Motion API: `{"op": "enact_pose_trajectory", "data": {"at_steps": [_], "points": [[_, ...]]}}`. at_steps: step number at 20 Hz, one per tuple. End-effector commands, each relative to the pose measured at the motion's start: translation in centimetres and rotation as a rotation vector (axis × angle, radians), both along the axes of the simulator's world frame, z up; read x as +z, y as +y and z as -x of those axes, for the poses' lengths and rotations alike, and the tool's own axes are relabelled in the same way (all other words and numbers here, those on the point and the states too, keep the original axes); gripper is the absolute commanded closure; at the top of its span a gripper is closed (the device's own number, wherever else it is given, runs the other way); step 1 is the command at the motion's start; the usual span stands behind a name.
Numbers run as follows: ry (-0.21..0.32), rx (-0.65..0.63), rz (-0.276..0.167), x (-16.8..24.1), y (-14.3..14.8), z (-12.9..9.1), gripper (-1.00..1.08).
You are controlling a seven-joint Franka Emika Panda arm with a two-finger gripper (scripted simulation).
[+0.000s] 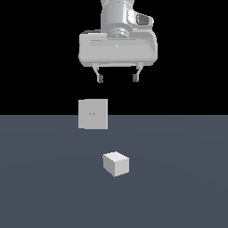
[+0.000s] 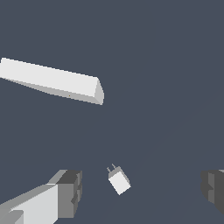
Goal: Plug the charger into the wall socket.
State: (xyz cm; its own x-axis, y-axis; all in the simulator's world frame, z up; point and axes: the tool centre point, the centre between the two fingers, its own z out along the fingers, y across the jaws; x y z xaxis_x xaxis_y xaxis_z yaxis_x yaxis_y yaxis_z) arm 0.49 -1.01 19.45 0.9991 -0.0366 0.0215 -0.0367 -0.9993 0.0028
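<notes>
charger (image 2: 120, 182) prongs toward wall socket (image 2: 52, 82), claw (image 1: 117, 79) spread above

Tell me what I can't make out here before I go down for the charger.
- Charger prongs: hidden in the exterior view, turned away; tiny in the wrist view.
- Wall socket holes: only two faint dots in the exterior view; wrist view shows just its edge, cut off by the frame.
- Gripper: both fingertips cropped in the wrist view.
</notes>
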Motion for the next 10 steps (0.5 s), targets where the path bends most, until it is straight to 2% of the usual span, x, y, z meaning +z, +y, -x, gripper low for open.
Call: {"op": "enact_pose_trajectory", "data": {"at_steps": [1, 10], "points": [[0.0, 0.0, 0.0, 0.0, 0.0, 0.0, -0.92], [-0.012, 0.052, -0.003, -1.1, 0.3, 0.9, -0.92]]}}
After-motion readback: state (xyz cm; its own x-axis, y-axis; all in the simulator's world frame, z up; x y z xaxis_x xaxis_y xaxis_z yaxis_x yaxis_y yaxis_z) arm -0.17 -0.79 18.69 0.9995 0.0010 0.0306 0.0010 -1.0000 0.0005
